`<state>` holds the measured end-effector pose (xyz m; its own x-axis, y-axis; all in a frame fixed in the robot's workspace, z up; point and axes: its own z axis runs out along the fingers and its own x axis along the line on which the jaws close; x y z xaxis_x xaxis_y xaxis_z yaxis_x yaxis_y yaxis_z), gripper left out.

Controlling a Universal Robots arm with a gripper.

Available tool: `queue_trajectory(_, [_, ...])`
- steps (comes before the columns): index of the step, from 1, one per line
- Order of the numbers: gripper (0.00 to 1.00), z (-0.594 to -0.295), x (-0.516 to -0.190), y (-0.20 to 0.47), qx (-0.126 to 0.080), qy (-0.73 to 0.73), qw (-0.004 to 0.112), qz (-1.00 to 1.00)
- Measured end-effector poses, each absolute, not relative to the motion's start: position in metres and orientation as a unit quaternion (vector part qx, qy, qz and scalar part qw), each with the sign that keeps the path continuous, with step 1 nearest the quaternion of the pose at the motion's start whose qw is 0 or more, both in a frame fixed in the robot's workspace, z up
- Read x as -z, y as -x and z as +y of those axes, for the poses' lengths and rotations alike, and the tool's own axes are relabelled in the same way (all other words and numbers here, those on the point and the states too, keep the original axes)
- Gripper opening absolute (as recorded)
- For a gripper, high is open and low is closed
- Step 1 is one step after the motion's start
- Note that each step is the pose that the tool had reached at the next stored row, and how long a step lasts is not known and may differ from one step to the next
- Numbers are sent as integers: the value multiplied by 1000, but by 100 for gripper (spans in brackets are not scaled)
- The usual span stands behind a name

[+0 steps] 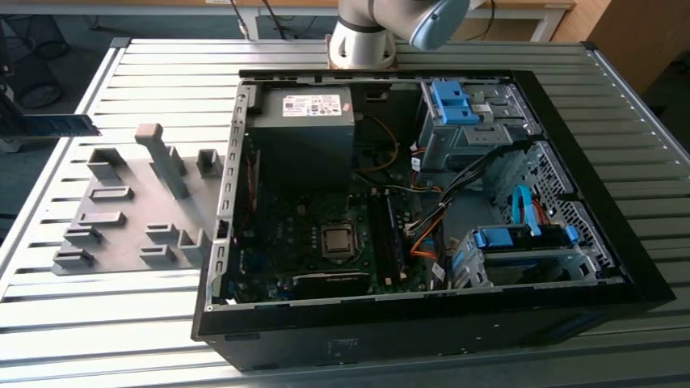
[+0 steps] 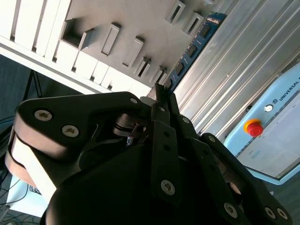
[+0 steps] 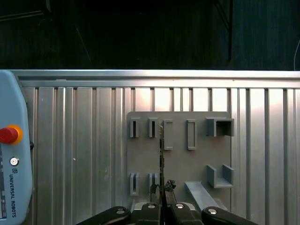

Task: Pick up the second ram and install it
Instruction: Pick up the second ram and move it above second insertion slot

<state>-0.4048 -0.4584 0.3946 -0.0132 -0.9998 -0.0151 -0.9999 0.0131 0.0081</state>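
Observation:
The second ram (image 1: 60, 124), a blue-green stick with dark chips, hangs in the air over the table's edge at the exterior view's left, above and left of the grey holder plate (image 1: 129, 218). My gripper (image 2: 161, 91) is shut on one end of it. In the second wrist view the ram (image 2: 194, 44) runs out from the fingertips. In the first wrist view the ram (image 3: 161, 150) shows edge-on above the gripper (image 3: 161, 192), over the holder plate (image 3: 197, 154). The open computer case (image 1: 603, 267) shows the motherboard (image 1: 323, 234).
Grey holder blocks (image 1: 161, 158) stand up from the plate. The arm's base (image 1: 361, 44) sits behind the case on the slatted metal table (image 1: 108, 323). A teach pendant with a red button (image 3: 8, 134) lies on the table. Power supply (image 1: 302, 121) and blue drive cages (image 1: 518, 242) fill the case.

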Motion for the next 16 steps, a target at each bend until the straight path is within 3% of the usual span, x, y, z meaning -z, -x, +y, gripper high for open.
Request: queue_trajectory(16, [14, -458, -395, 392, -8, 702, 3, 712])
